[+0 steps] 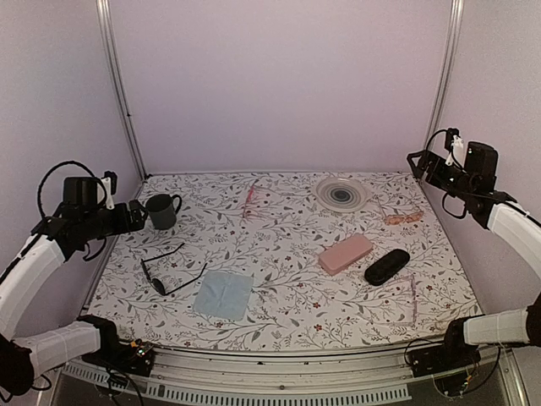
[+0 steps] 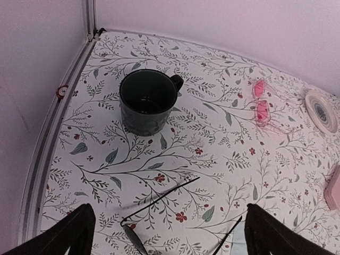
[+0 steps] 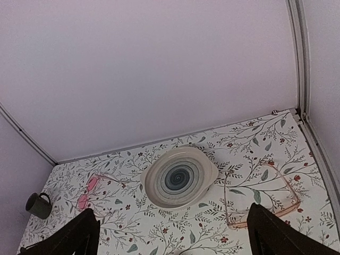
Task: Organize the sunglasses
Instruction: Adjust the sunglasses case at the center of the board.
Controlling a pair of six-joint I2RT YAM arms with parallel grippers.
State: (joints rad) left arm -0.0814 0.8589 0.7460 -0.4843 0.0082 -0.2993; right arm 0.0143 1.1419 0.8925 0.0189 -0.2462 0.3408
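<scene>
Floral tablecloth bears one pair of thin black wire sunglasses, round-lensed, at front left beside one pale-blue cloth. Outward lie two cases, a pink rectangular case and a black oval case, plus one dark mug and one ringed plate. Both the left gripper and the right gripper gape wide, holding nothing.

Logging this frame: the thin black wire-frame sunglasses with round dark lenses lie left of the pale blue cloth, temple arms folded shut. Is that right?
No. The thin black wire-frame sunglasses lie left of the pale blue cloth, but their temple arms are spread open, not folded, as the top external view shows.
</scene>
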